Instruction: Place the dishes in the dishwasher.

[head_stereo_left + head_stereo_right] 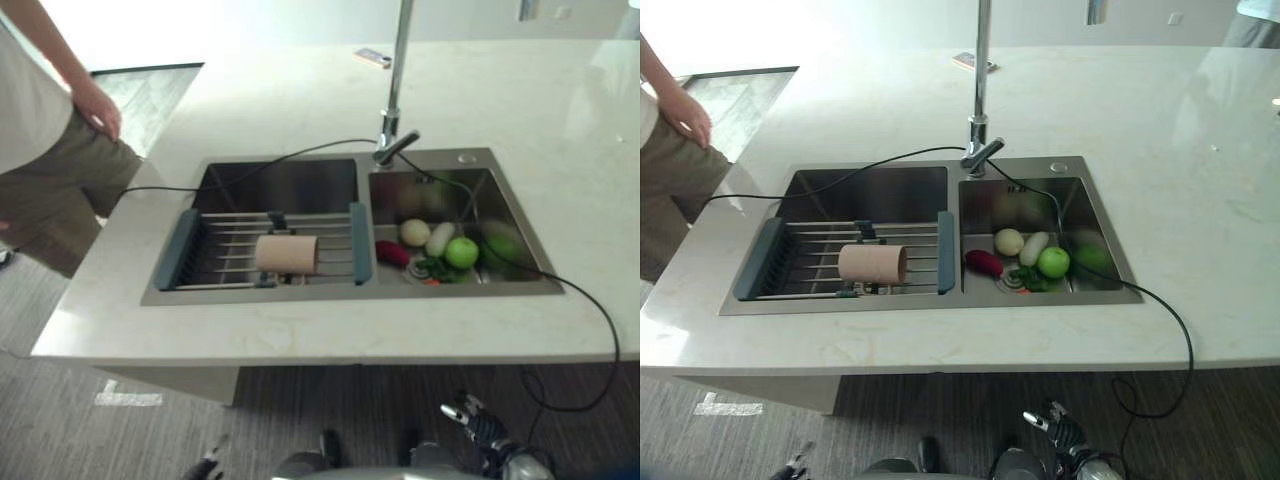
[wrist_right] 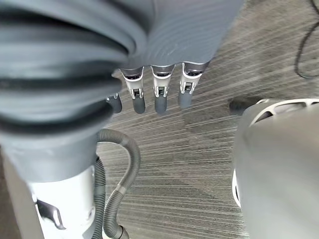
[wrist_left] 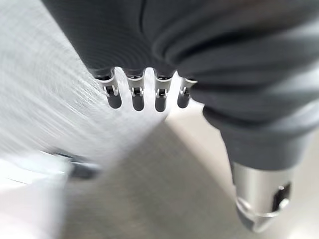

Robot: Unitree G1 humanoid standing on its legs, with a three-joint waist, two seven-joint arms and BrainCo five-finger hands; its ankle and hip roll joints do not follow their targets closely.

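The wrist views show each hand hanging over the grey floor: left hand (image 3: 144, 92) and right hand (image 2: 159, 94), fingers straight and relaxed, holding nothing. The head views show one beige cup (image 1: 287, 253) lying on its side on the rack (image 1: 185, 250) across the left basin of the sink (image 1: 300, 290) in the pale bench (image 1: 300, 340). The right basin holds one green apple (image 1: 461, 252) among other produce. A person (image 1: 40, 150) stands at the bench's left end.

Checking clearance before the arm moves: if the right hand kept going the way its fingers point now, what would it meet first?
Probably the grey striped floor: the right hand points its straight fingers down at it, nothing visibly between, though depth is unclear.
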